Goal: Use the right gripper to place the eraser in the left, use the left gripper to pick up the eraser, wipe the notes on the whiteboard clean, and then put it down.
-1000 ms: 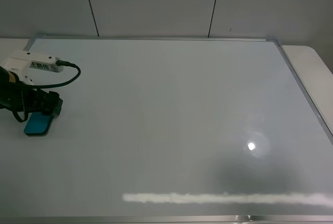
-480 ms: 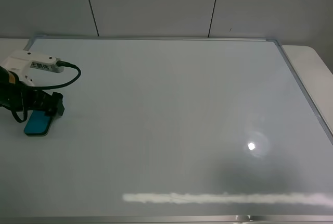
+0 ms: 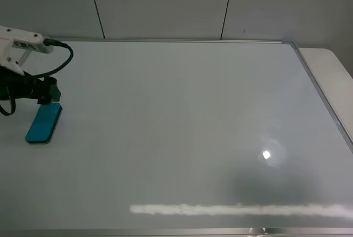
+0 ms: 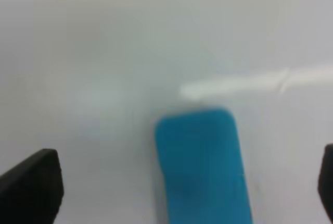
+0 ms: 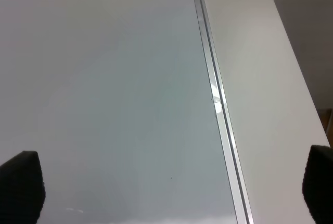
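Exterior high view is showing the eraser (image 3: pixel 43 124) lying flat on the whiteboard (image 3: pixel 182 127) near its left edge, with the left gripper (image 3: pixel 48 95) hanging just above the block's far end and no longer gripping it. From the left wrist view the two fingertips (image 4: pixel 31 182) are sitting wide apart with the teal block (image 4: pixel 203 166) between them and below, so the jaws are spread and empty. The right gripper's fingertips (image 5: pixel 21 185) are also standing far apart in its own view, holding nothing, over the board's right frame.

I am not seeing any marker notes on the board; it is looking clean from up here, though glare is covering the lower part and could be hiding faint traces. To my eye the job is all but finished.

What could go wrong now: the arm pulling away low could be catching the eraser's near end with a fingertip or the dangling cable (image 3: pixel 60 60) and dragging it off the left side. A straight lift first would be avoiding that.
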Tool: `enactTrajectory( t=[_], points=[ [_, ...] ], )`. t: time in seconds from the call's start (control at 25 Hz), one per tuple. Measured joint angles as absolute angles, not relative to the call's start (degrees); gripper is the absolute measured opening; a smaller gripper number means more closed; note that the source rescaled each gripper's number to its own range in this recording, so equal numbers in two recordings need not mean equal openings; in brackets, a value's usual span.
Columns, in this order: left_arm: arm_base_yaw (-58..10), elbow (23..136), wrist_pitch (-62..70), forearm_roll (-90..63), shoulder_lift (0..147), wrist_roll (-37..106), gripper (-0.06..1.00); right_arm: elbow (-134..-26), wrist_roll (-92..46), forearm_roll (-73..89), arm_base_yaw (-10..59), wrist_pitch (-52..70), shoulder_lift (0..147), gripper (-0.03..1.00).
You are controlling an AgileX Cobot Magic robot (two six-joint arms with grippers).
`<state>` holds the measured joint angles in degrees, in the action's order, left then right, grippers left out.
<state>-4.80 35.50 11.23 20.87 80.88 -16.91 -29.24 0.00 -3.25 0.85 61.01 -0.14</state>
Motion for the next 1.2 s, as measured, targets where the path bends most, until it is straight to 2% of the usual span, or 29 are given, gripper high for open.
enactTrajectory(
  t=[0.56, 0.8, 1.08, 1.2],
  points=[
    [-4.8, 35.5, 11.08, 19.51, 42.64, -16.97, 1.0, -29.24, 0.0, -3.25, 0.85, 61.01, -0.14, 1.0],
    [-4.8, 35.5, 12.13, 19.44, 31.73, -16.97, 1.0, -29.24, 0.0, -3.25, 0.85, 61.01, -0.14, 1.0],
    [-4.8, 35.5, 24.43, 19.44, 17.74, -16.92, 1.0, -29.24, 0.0, -3.25, 0.85, 61.01, -0.14, 1.0],
    [-4.8, 35.5, 37.3, 19.18, 12.78, -16.92, 1.0, -29.24, 0.0, -3.25, 0.85, 61.01, -0.14, 1.0]
  ],
)
